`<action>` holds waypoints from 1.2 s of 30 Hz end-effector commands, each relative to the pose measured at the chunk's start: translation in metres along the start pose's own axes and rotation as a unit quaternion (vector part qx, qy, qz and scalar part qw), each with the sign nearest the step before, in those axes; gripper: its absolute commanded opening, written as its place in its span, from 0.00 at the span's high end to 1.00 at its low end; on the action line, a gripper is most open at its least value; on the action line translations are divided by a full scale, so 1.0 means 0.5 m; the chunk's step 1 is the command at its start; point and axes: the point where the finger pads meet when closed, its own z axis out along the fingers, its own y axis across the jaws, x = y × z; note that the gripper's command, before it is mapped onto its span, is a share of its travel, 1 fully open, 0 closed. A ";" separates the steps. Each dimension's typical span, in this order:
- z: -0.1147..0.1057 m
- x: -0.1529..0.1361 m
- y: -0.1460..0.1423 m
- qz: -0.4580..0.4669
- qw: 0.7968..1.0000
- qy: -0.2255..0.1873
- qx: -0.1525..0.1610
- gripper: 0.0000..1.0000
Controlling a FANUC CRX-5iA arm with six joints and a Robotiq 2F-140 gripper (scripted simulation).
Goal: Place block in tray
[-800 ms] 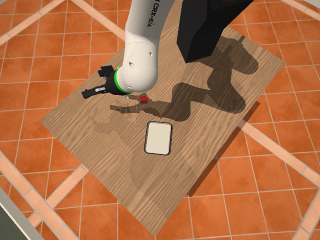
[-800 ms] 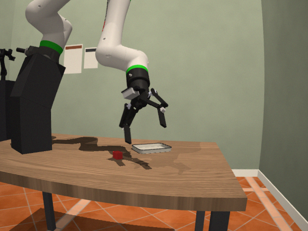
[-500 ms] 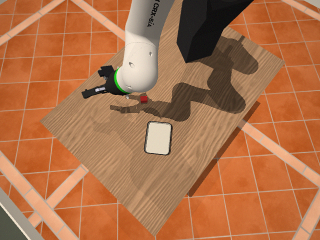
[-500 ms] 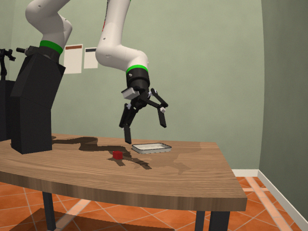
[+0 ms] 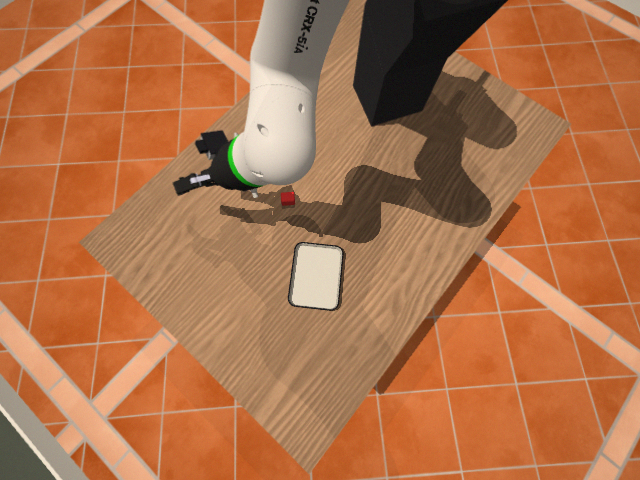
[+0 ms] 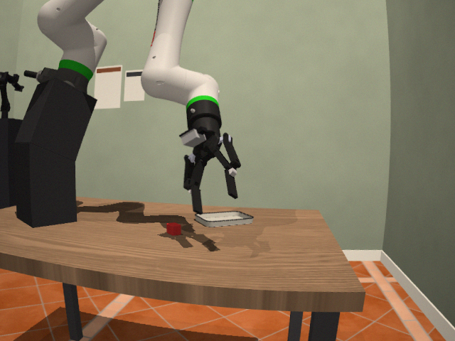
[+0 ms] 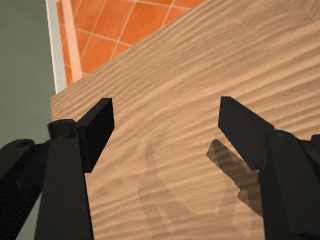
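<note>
A small red block (image 5: 287,198) lies on the wooden table in the arm's shadow; it also shows in the exterior view (image 6: 173,228). The white tray (image 5: 316,275) with a dark rim lies empty a short way from the block, and shows in the exterior view (image 6: 224,218) too. My gripper (image 6: 215,202) hangs well above the table, fingers pointing down, apart and with nothing between them. In the wrist view the gripper (image 7: 165,112) frames only bare wood; neither block nor tray shows there. In the top view most of the gripper shows beside the arm.
The robot's black base (image 6: 47,158) stands on the table's far left end, also seen in the top view (image 5: 413,56). The table edge and the tiled floor (image 7: 115,30) show at the top of the wrist view.
</note>
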 end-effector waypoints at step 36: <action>0.024 0.152 -0.089 -0.123 0.989 0.067 -0.048 0.58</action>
